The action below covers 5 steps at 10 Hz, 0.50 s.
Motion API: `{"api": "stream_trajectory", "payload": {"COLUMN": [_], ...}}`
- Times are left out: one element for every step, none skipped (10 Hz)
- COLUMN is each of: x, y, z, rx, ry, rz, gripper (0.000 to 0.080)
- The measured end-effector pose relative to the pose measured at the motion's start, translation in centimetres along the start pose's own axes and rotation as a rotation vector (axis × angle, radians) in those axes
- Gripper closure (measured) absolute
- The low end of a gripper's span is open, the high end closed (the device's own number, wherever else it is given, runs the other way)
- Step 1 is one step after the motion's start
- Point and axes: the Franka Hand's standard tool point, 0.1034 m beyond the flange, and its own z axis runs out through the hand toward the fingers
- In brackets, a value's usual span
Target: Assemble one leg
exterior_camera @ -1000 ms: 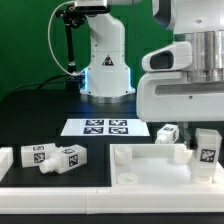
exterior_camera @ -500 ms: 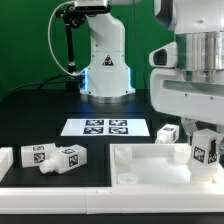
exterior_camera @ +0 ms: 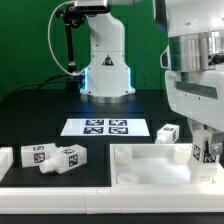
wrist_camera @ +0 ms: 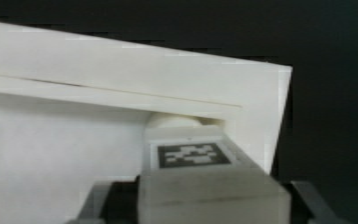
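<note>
My gripper [exterior_camera: 206, 142] is at the exterior view's right, shut on a white leg [exterior_camera: 208, 154] with a black-and-white tag. It holds the leg upright over the right corner of the large white table-top piece [exterior_camera: 140, 168]. In the wrist view the leg [wrist_camera: 194, 158] fills the space between my dark fingers [wrist_camera: 115, 202], and its round stub end [wrist_camera: 186, 122] points at the table-top's corner. Whether the stub touches the table-top I cannot tell.
Two more tagged legs [exterior_camera: 38, 155] [exterior_camera: 68, 158] lie at the left, and another [exterior_camera: 167, 133] behind the table-top. The marker board [exterior_camera: 104, 127] lies flat in the middle. The arm's white base [exterior_camera: 105, 65] stands at the back. A white block [exterior_camera: 5, 160] sits at the left edge.
My gripper has closed further on the leg. The loose legs and the table-top have not moved.
</note>
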Motion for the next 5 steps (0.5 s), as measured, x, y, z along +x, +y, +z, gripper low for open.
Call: {"api": "stream_trajectory", "payload": {"x": [-0.11, -0.20, -0.35, -0.17, -0.07], "y": [0.07, 0.25, 0.43, 0.65, 0.87], "z": [0.12, 0.31, 0.34, 0.35, 0.43], "rx": [-0.007, -0.015, -0.022, 0.013, 0.009], "ry": [0.010, 0.005, -0.001, 0.025, 0.028], "rz": [-0.249, -0.431, -0.513, -0.513, -0.581], "gripper": [0.0260, 0.0260, 0.0184, 0.0157, 0.0157]}}
